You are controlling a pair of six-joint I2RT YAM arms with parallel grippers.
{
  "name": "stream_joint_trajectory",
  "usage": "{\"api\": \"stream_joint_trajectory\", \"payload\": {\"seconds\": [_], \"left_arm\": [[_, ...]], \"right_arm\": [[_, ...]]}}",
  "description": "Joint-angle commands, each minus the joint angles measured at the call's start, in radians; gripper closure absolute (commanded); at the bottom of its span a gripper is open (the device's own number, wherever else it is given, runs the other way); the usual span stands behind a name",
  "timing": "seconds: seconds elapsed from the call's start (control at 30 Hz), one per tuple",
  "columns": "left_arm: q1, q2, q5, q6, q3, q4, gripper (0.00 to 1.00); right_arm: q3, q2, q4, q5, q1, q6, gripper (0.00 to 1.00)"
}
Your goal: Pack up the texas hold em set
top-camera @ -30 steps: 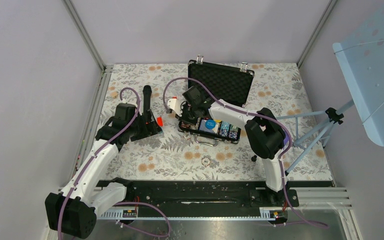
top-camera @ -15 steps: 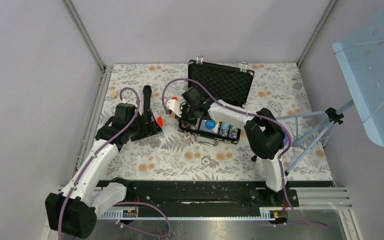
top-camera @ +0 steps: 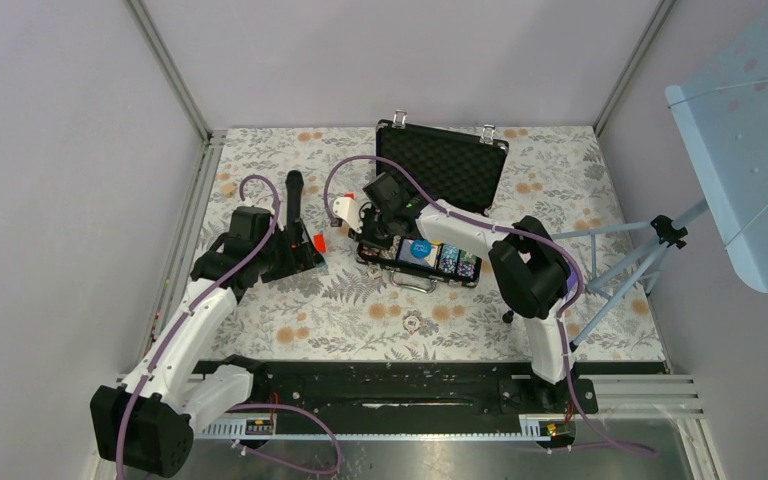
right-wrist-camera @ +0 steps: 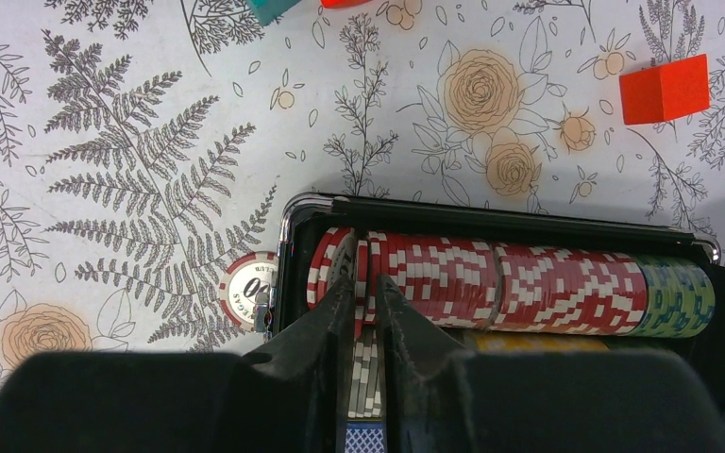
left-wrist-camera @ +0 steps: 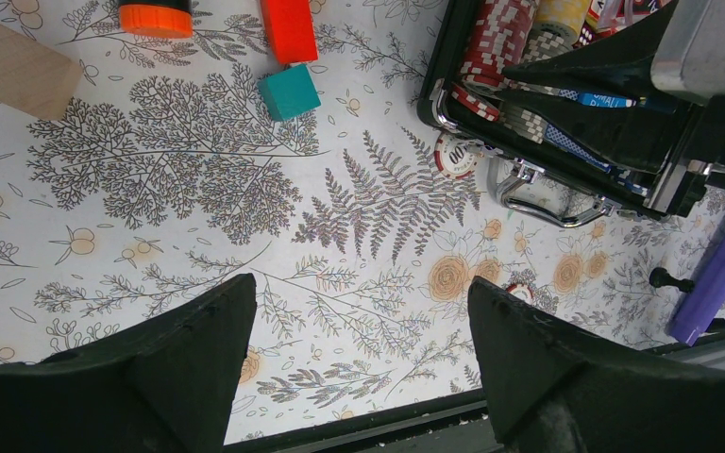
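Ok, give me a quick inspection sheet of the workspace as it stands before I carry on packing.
Surface: floral table cover, lying flat.
Job's things: briefcase open, lid up; red-and-white chips in a row inside; one loose chip on the cover beside the case's corner.
Clutter: microphone, red block, teal block, wooden block.
Grippers: left gripper open above bare cover; right gripper narrow at the chip row's left end, grip unclear.
Cables: purple cables loop along both arms.
Surroundings: grey walls, tripod, blue dotted panel.
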Motion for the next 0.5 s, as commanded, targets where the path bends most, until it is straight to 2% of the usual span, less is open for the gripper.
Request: {"api": "stream_joint_trajectory", "payload": {"seconds": [0.0, 0.23, 0.47], "left_arm": [[0.007, -0.004, 0.015, 0.01, 0.001, 0.034, 0.18], [0.007, -0.002, 0.014, 0.011, 0.0, 0.032, 0.18], [0.007, 0.0, 0.014, 0.012, -0.001, 0.033, 0.18]], "right_arm": [[0.042, -0.031, 0.024, -0.013, 0.008, 0.008, 0.79], [-0.002, -0.094, 0.074, -0.026, 0.007, 0.052, 0.78], [-0.107, -0.217, 0.217, -0.025, 0.007, 0.193, 0.71]]}}
